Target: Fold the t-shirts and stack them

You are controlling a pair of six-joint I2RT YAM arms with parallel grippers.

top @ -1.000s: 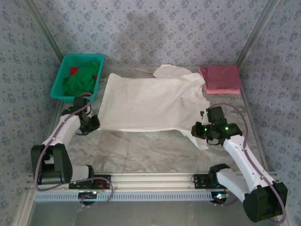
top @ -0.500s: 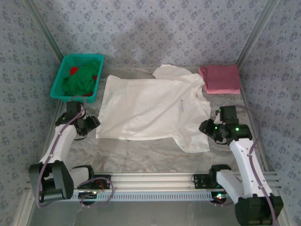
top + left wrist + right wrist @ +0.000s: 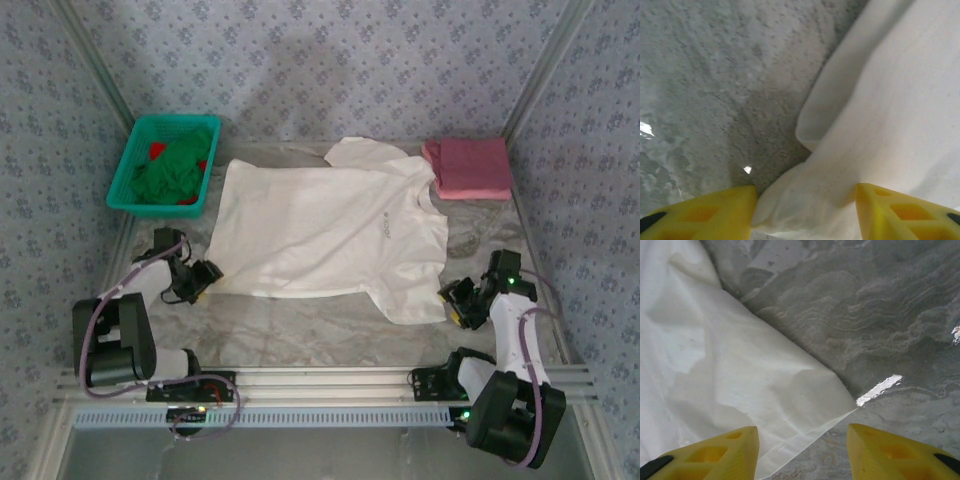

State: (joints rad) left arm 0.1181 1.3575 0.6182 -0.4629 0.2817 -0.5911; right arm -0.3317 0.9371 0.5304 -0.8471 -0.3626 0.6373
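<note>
The cream-white t-shirt lies flat on the desk, the pink t-shirt folded far right. Our left fingers and right fingers stand spread, empty; we should pinch hem corner and near sleeve evenly before folding

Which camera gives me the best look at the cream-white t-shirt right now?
Top external: the whole cream-white t-shirt lies spread flat, collar to the right, both sleeves visible. Left wrist gives a close-up of its rumpled hem corner; right wrist a close-up of one flat cloth corner, likely the near sleeve.
</note>
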